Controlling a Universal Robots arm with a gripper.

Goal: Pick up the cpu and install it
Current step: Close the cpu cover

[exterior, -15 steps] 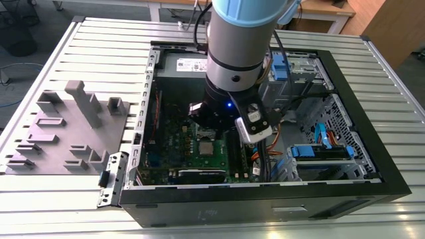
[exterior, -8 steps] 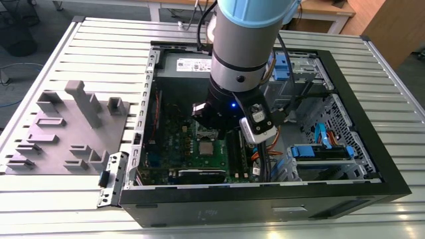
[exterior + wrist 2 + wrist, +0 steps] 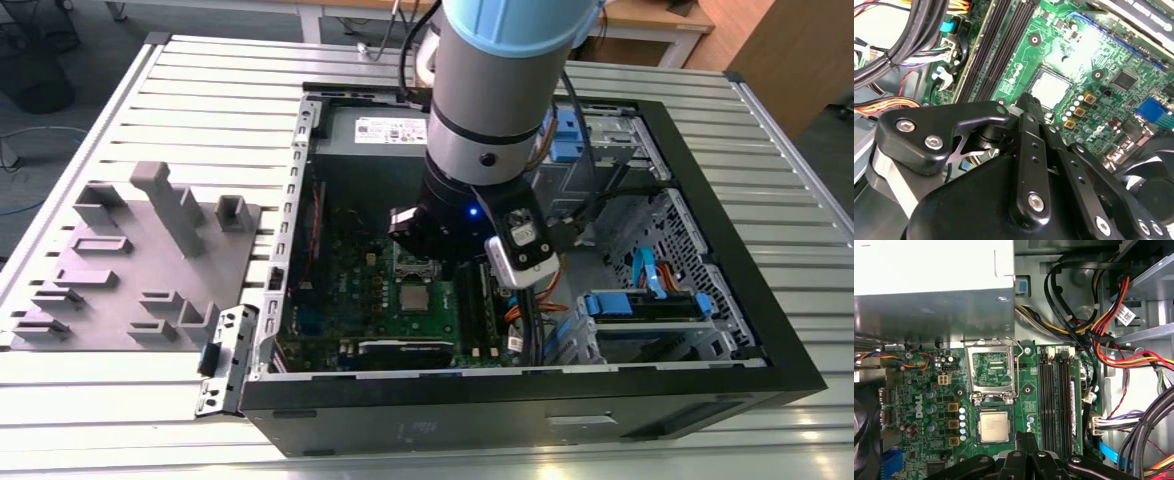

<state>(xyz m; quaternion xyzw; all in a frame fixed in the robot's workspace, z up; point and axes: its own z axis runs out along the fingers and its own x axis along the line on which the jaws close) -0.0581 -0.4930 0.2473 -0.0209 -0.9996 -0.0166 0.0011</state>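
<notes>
The cpu (image 3: 994,426), a small silvery square chip, lies flat in the socket on the green motherboard (image 3: 929,390) and also shows in the second wrist view (image 3: 1050,88) and the exterior view (image 3: 424,298). The silver socket frame (image 3: 991,371) is hinged open just beyond the chip. My gripper (image 3: 1026,437) hangs low inside the computer case (image 3: 534,385), its black fingers (image 3: 1026,125) drawn together to a point beside the chip's edge, on the memory-slot side. Nothing is held between them.
Black memory slots (image 3: 1056,400) run beside the socket. Bundles of black, red and yellow cables (image 3: 1094,335) crowd the case beyond the slots. The power supply box (image 3: 929,270) sits behind the socket. A grey moulded tray (image 3: 134,260) stands on the slatted table at the exterior view's left.
</notes>
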